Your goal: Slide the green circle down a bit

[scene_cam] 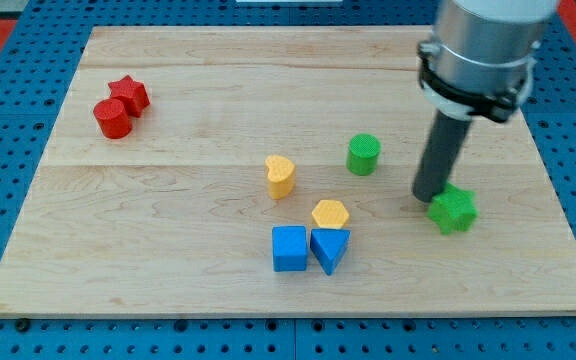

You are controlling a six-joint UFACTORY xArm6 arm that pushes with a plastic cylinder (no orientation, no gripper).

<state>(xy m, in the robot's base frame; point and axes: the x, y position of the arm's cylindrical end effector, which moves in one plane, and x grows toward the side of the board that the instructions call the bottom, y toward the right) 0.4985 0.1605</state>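
Observation:
The green circle (363,154) stands on the wooden board (168,250), right of centre. My tip (429,197) is at the lower end of the dark rod, to the right of and below the green circle, with a gap between them. The tip stands right at the left edge of the green star (453,210), seemingly touching it.
A yellow heart (280,175) lies left of the green circle. A yellow hexagon (330,214), a blue cube (289,248) and a blue triangle (329,249) cluster below it. A red star (129,94) and a red cylinder (113,118) sit at the upper left.

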